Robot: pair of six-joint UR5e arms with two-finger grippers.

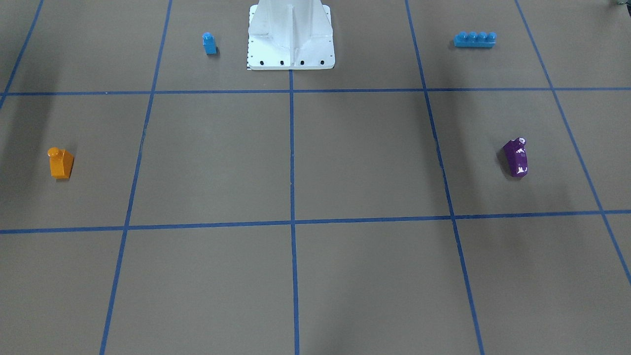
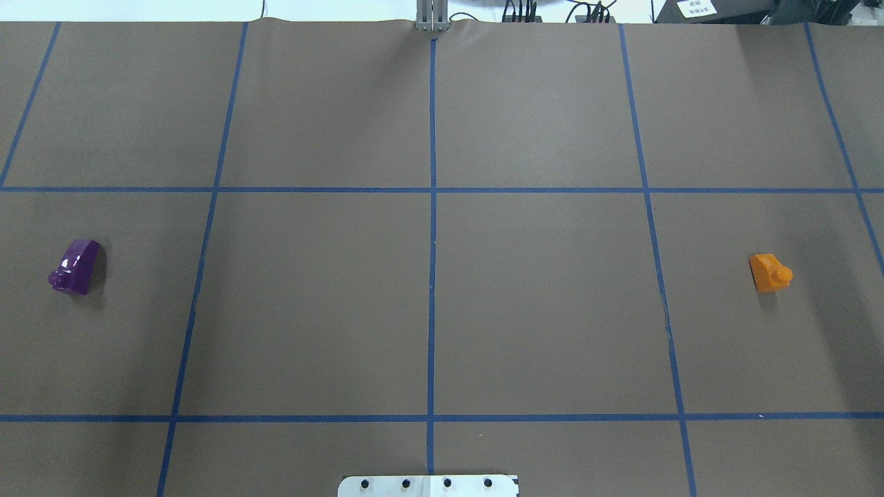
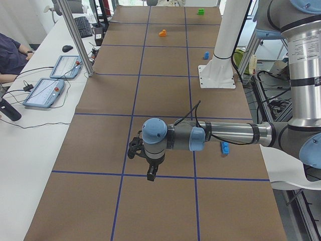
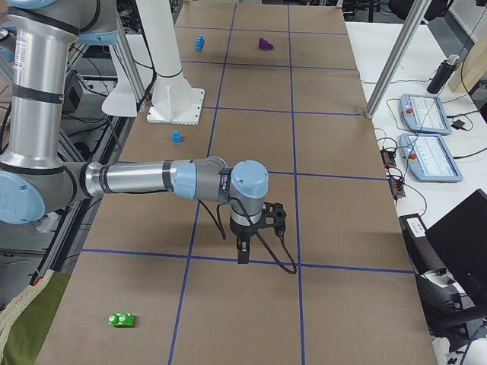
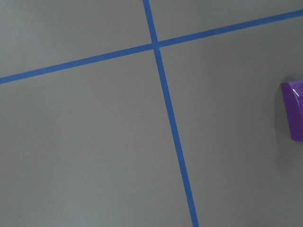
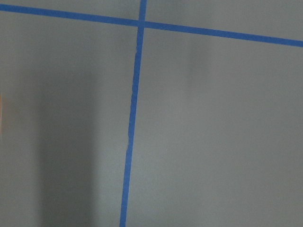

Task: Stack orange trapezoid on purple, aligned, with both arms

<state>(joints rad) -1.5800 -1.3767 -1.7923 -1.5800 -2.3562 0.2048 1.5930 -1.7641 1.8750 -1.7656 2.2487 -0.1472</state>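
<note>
The orange trapezoid [image 1: 61,163] stands on the brown table at the robot's right side [image 2: 770,273], far off in the exterior left view [image 3: 163,33]. The purple brick [image 1: 515,158] lies at the robot's left side [image 2: 76,266]; its edge shows at the right of the left wrist view [image 5: 293,111]. The left gripper [image 3: 151,173] hangs above the table, pointing down. The right gripper [image 4: 242,255] does the same. Each shows only in a side view, so I cannot tell whether either is open or shut. Neither touches a brick.
A small blue single-stud brick [image 1: 209,43] and a long blue four-stud brick [image 1: 474,39] sit on either side of the white robot base [image 1: 291,54]. A green brick [image 4: 122,319] lies near the table's right end. Blue tape lines grid the table.
</note>
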